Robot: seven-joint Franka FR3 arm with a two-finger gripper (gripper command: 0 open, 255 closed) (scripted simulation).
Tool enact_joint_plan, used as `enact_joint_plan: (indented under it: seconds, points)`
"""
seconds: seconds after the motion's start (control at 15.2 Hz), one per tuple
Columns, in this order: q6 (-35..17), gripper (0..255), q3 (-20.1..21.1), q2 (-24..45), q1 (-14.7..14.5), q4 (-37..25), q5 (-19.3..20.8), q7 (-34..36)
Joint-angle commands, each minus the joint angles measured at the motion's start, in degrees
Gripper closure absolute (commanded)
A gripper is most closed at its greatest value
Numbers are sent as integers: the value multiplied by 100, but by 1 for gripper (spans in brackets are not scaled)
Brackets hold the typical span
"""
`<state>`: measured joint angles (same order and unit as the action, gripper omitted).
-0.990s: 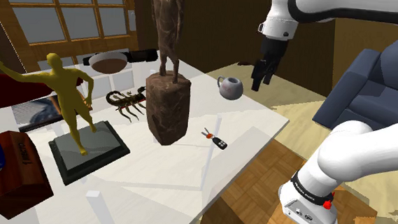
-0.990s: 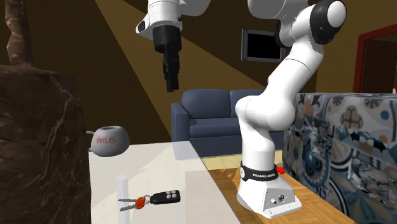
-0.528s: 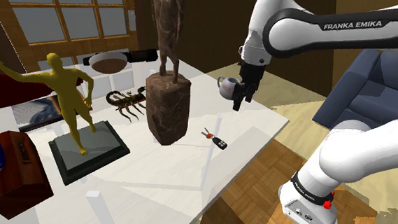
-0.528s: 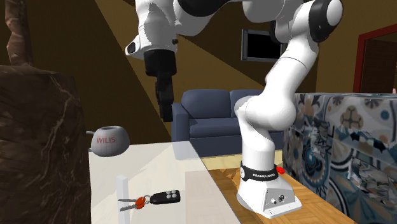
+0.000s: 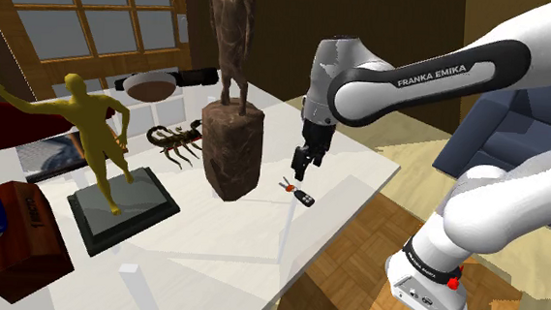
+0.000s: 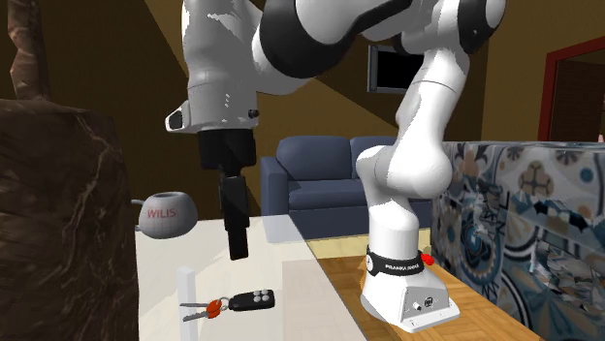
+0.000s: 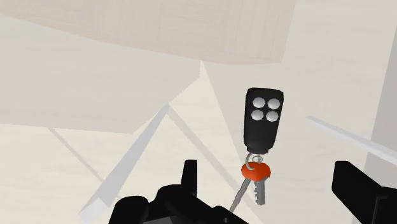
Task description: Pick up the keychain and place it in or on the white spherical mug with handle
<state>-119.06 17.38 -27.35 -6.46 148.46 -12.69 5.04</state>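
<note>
One tool (image 6: 238,250), wide and empty, hung over keychain (image 6: 242,302) at its 6 o'clock on worktop (image 6: 291,281), likely lined up to straddle it; mug (image 6: 167,215) stood at keychain's 10 o'clock, second exterior view.

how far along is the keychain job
Nothing is done yet: the keychain lies flat on the table, unheld. In hand: the gripper hangs open a little above it, lined up over it in the wrist view. Left: lower, close on the keychain, lift it and carry it to the mug, which stands apart from it on the table.
</note>
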Motion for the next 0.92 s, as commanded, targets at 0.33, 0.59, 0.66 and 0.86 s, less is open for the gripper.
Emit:
enact_joint_plan:
  seconds: [0.33,0.59,0.66,0.86]
  points:
    - [-892,0,264,617,-49,231,-50,147]
    - [-1232,0,321,817,-49,372,-58,160]
    - [-1232,0,320,817,-49,372,-58,160]
    - [-1232,0,320,817,-49,372,-57,161]
